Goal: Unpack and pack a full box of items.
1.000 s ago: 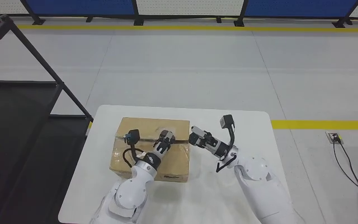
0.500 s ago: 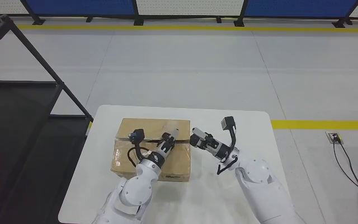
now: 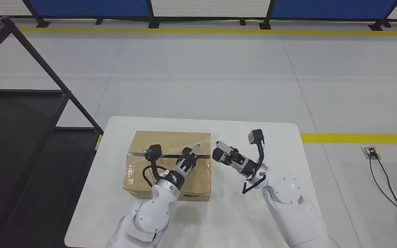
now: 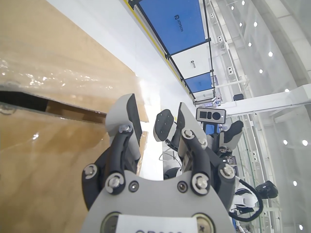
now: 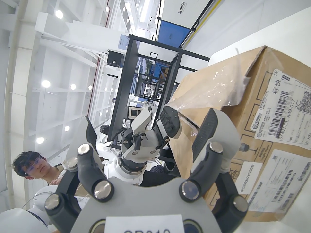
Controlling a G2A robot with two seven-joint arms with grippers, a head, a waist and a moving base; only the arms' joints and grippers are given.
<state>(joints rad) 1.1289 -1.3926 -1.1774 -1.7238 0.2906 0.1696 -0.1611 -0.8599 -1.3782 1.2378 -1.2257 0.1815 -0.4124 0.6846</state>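
Observation:
A brown cardboard box lies on the white table, with clear tape along its top seam, which gapes as a dark slit. My left gripper hovers open over the box top near its right end, straddling the seam. My right gripper is open just off the box's right end, level with the top edge, facing the left one. One of its pads shows between the left fingers. Shipping labels cover that end of the box.
A black metal rack stands against the table's left side. Bare table surface lies to the right of the box and in front of it. The floor beyond has yellow lines.
My left gripper has slid to the right along the box top toward its right end. The right gripper has shifted slightly right and stayed open.

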